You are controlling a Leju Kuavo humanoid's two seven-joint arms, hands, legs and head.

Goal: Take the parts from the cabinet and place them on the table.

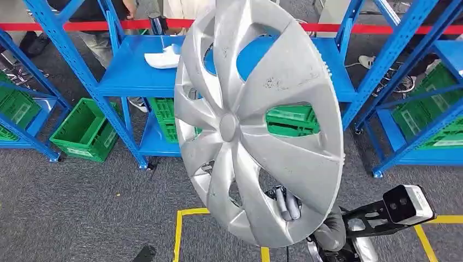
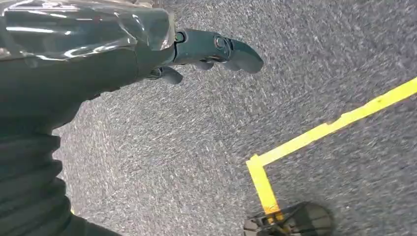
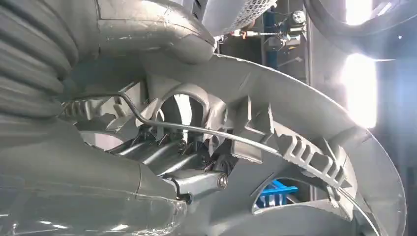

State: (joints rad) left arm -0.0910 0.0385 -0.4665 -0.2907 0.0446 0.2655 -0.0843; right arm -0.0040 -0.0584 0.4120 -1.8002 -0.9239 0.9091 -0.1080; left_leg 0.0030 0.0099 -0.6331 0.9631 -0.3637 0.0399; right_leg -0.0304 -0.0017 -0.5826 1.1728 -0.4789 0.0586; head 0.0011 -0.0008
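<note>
A large silver hubcap (image 1: 256, 114) stands upright close to the head camera, hiding much of the blue shelf rack behind it. My right hand (image 1: 286, 204) grips its lower rim, fingers showing through a spoke opening. In the right wrist view the hand (image 3: 147, 162) clasps the hubcap's ribbed inner rim (image 3: 295, 142) by its wire ring. My left hand (image 2: 206, 51) hangs over the grey carpet with its dark fingers apart and nothing in it. A white part (image 1: 162, 58) lies on the blue shelf (image 1: 131, 76).
Blue shelf racks stand ahead with green crates (image 1: 84, 131) on their low shelves and on the floor. Red tape (image 1: 82, 25) runs behind them, with people's legs beyond. Yellow floor tape (image 1: 185, 218) marks a box on the grey carpet near my feet.
</note>
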